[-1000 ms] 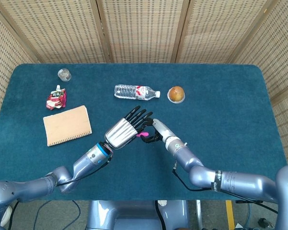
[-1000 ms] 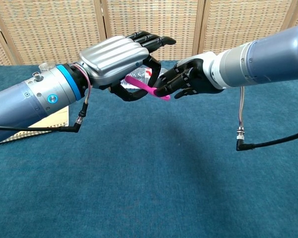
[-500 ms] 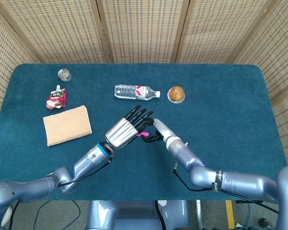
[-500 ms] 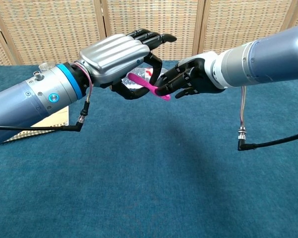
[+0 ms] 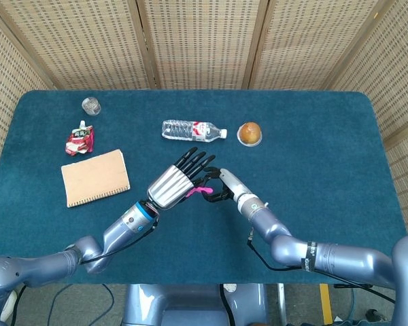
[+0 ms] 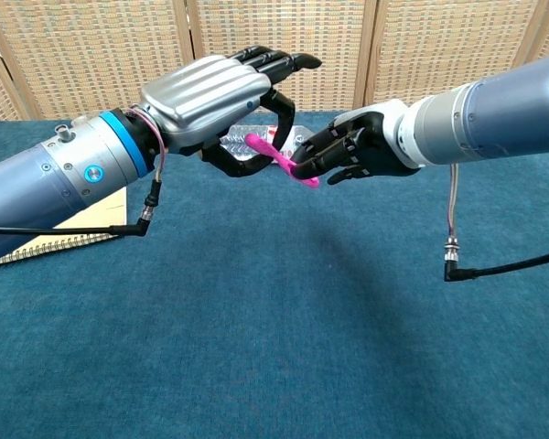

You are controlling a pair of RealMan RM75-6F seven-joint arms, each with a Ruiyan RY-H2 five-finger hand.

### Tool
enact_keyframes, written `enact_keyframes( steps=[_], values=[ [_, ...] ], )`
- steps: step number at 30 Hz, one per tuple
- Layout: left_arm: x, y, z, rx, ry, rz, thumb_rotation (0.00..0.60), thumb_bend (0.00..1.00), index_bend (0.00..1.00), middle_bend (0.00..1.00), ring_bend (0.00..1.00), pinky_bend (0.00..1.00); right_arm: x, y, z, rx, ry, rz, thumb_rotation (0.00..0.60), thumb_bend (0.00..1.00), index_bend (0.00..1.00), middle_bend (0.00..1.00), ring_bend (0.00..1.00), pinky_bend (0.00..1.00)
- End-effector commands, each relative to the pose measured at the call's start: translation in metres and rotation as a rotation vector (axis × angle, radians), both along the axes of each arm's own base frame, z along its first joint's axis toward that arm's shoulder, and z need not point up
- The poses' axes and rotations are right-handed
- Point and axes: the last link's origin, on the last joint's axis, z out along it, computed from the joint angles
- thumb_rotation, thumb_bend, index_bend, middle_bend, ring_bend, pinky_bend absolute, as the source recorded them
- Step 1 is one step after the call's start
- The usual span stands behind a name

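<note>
In the head view, your left hand [image 5: 180, 180] and right hand [image 5: 221, 187] meet in mid-table, on the near side of the water bottle [image 5: 192, 130], with a small pink stick [image 5: 192, 192] between them; the left hand's fingers are stretched flat over it, so you cannot tell there who holds it. Far left of the bottle lie a spiral notebook [image 5: 95, 177], a red pouch [image 5: 79, 141] and a small glass jar [image 5: 90, 105]; a bun in a cup [image 5: 249, 133] sits just right of the bottle. In the chest view, your right hand [image 6: 352, 154] pinches one end of the pink stick [image 6: 284, 161] in curled fingertips, while your left hand [image 6: 221, 101] hooks its thumb at the other end, fingers extended. The handover looks midway: both hands are on it and neither has let go. The left thumb's contact is partly hidden, and the bottle is mostly hidden behind the hands.
</note>
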Motion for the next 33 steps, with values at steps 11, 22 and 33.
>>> enact_keyframes(
  steps=[11, 22, 33],
  values=[
    [0.000, 0.003, 0.007, 0.008, -0.032, 0.011, 0.600, 0.50, 0.83, 0.00, 0.00, 0.00, -0.009, -0.001, 0.000, -0.004, 0.013, -0.013, 0.600, 0.61, 0.70, 0.19, 0.00, 0.00],
    [0.000, 0.006, 0.019, 0.019, -0.064, 0.021, 0.600, 0.52, 0.83, 0.00, 0.00, 0.00, -0.017, -0.004, 0.002, -0.015, 0.022, -0.030, 0.600, 0.61, 0.70, 0.19, 0.00, 0.00],
    [0.003, 0.016, 0.053, 0.069, -0.164, 0.045, 0.600, 0.52, 0.83, 0.00, 0.00, 0.00, -0.031, -0.008, 0.009, -0.038, 0.040, -0.057, 0.600, 0.61, 0.71, 0.19, 0.00, 0.00]
  ],
)
